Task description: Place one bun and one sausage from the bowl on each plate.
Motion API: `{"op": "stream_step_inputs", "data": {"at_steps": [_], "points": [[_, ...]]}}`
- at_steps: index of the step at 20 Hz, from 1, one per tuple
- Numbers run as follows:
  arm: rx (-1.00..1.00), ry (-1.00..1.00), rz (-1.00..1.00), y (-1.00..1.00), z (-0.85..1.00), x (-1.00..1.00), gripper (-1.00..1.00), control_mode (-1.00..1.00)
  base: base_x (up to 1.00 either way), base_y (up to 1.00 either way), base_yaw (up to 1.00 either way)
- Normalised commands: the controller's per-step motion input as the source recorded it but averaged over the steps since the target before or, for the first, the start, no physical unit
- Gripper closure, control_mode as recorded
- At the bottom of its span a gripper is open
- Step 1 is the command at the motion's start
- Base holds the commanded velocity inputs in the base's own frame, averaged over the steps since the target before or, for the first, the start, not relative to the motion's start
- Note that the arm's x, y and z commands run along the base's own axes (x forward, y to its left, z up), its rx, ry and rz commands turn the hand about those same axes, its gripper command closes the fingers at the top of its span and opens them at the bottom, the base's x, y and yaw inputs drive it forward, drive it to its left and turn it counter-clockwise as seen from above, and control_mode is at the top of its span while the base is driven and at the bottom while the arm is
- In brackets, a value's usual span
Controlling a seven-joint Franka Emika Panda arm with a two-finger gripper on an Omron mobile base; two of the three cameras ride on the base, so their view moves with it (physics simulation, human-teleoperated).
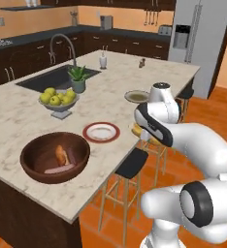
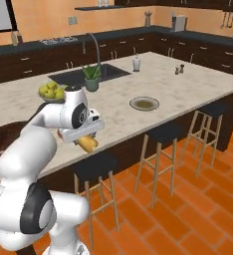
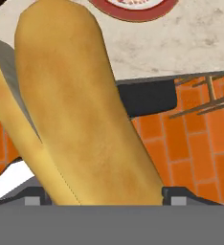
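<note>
My gripper (image 2: 86,140) is shut on a long golden bun (image 2: 87,144), which spans the hand view as the bun (image 3: 80,110) between the fingertips (image 3: 177,196). It hangs just off the counter's front edge, beside the red-rimmed white plate (image 1: 89,131), whose rim (image 3: 133,9) shows at the top of the hand view. The dark wooden bowl (image 1: 24,157) sits at the near left with another bun (image 1: 61,154) and a sausage (image 1: 57,169) inside. The grey plate (image 1: 137,97) with an olive centre lies bare farther along the counter, also seen as the plate (image 2: 144,103).
A grey footed fruit bowl (image 1: 58,99) and a potted plant (image 1: 78,77) stand by the sink (image 1: 42,80). Black-seated stools (image 2: 93,167) line the counter's front over the orange tile floor. A soap dispenser (image 1: 103,60) stands farther back.
</note>
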Motion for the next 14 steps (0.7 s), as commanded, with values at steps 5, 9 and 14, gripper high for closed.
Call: {"op": "stream_step_inputs", "data": {"at_steps": [5,9,14], "points": [[0.0,0.0,0.0,0.0,0.0,0.0,1.0,1.0,0.91,0.28,0.29],[0.0,0.0,0.0,0.0,0.0,0.0,1.0,1.0,0.77,0.47,0.28],[0.02,0.16,0.04,-0.06,-0.7,0.99,1.0,-1.0,0.0,0.0,0.0]]}}
